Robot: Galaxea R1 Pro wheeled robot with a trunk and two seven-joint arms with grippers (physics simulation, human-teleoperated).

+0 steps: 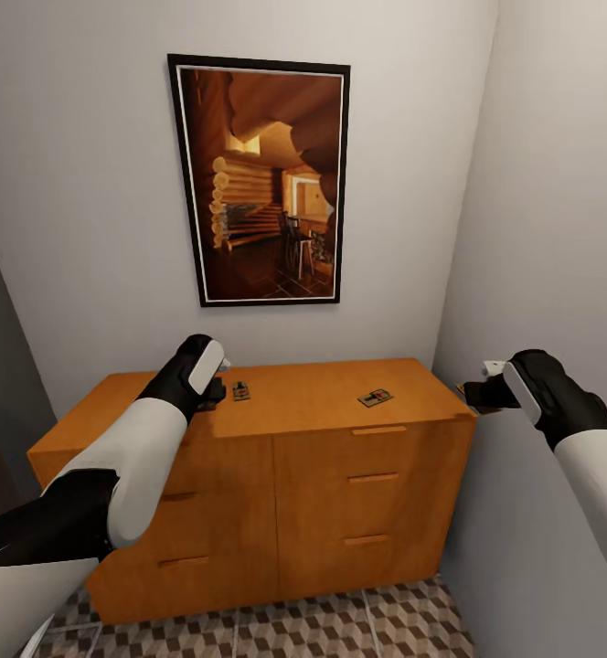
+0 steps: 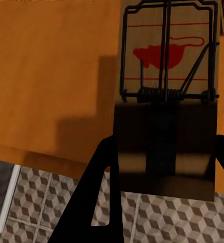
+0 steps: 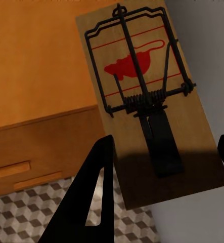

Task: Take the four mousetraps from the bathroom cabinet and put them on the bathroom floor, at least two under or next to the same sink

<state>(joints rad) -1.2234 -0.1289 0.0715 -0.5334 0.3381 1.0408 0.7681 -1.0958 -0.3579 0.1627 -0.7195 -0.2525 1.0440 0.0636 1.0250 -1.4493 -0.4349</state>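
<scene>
Gripping mousetraps point(image 2: 165, 96), both pincers apparently cabinet-edge point(image 1: 377, 426).

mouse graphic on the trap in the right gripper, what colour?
Red, with thin red lines across the mousetrap in the right gripper. Clearest in the right wrist view.

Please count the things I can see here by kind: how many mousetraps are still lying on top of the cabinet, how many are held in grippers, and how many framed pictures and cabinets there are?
Mousetraps on the cabinet top: 2
Mousetraps in grippers: 2, the left gripper's and the right gripper's
Framed pictures: 1
Cabinets: 1
Total: 6
</scene>
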